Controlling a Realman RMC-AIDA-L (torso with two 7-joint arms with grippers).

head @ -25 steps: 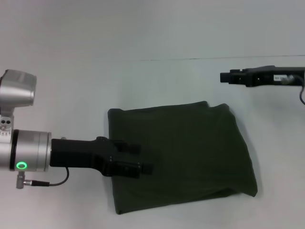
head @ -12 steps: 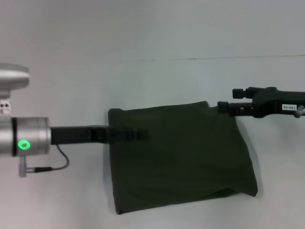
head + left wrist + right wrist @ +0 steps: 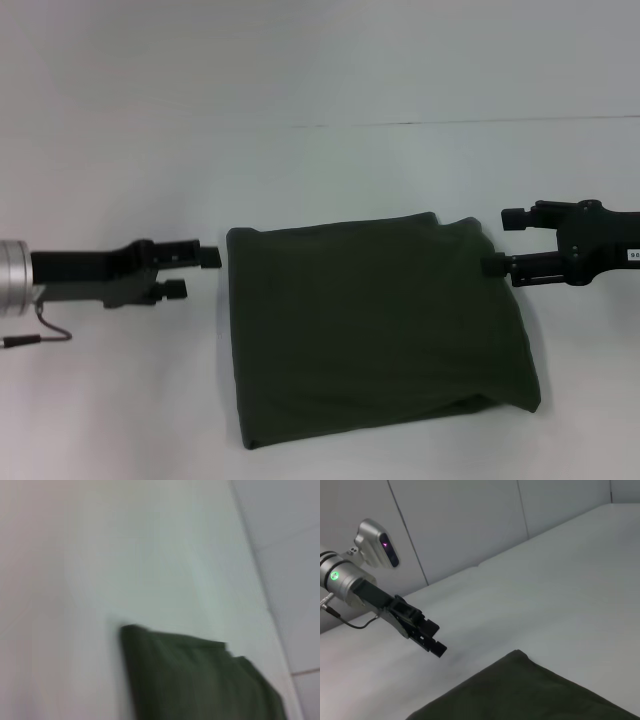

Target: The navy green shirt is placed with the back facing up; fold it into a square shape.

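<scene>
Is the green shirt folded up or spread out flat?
Folded. The navy green shirt lies as a compact, roughly square block with no sleeves showing and doubled edges.

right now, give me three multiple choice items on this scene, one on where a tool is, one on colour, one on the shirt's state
1. Where is the left tool?
A. just off the left edge of the navy green shirt, over the bare table
B. resting on the shirt's middle
C. beside the right tool

2. What colour is the shirt's cloth?
A. bright red
B. dark olive green
C. white

3. What state is the shirt in?
A. spread flat with both sleeves out
B. hanging from a tool
C. folded into a roughly square pad lying on the table

Answers:
1. A, the head view shows it beside the shirt's left edge with table under it, while the right tool is at the shirt's upper right corner.
2. B, the cloth is dark olive in every view.
3. C, no sleeves stick out and the outline is four-sided, neither tool lifting it.
</scene>
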